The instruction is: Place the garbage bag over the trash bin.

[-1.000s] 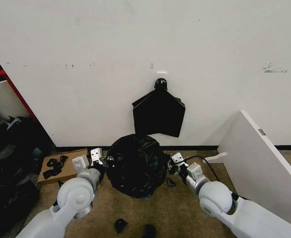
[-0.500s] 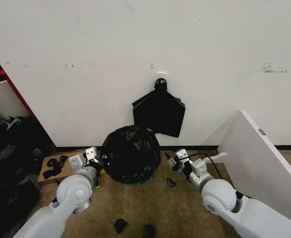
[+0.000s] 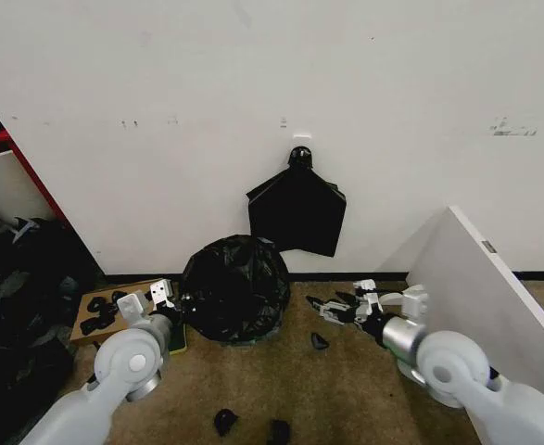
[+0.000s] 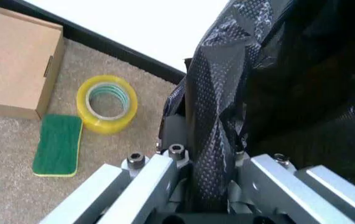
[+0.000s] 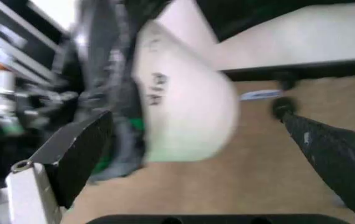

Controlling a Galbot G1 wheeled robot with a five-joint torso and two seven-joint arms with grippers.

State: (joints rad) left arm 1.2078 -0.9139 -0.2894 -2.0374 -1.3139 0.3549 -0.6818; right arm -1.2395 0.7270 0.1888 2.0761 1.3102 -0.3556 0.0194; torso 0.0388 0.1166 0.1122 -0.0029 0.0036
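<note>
Gripping a fold of the garbage bag (image 4: 227, 116), the left pincer (image 3: 167, 298) sits low on the left side of the bag, its jaws closed on the crinkled black plastic that runs up between them in the left wrist view. The garbage bag (image 3: 234, 288) drapes over the trash bin (image 5: 184, 107) on the carpeted floor (image 3: 346, 389) against the white wall (image 3: 253, 93), covering it only partly; in the right wrist view, a stretch of the bin's white wall shows bare beneath the black plastic. The right pincer (image 3: 332, 307) hangs to the right of the bag, apart from it, its jaws spread wide and holding nothing. Beside the left pincer lie a roll of yellow tape (image 4: 107, 103), a green sponge (image 4: 57, 145) and a cardboard box (image 4: 15, 60). A flat black bundle (image 3: 297, 211) hangs on the wall above the bag, and a slanted white board (image 3: 494, 297) leans at the right.
</note>
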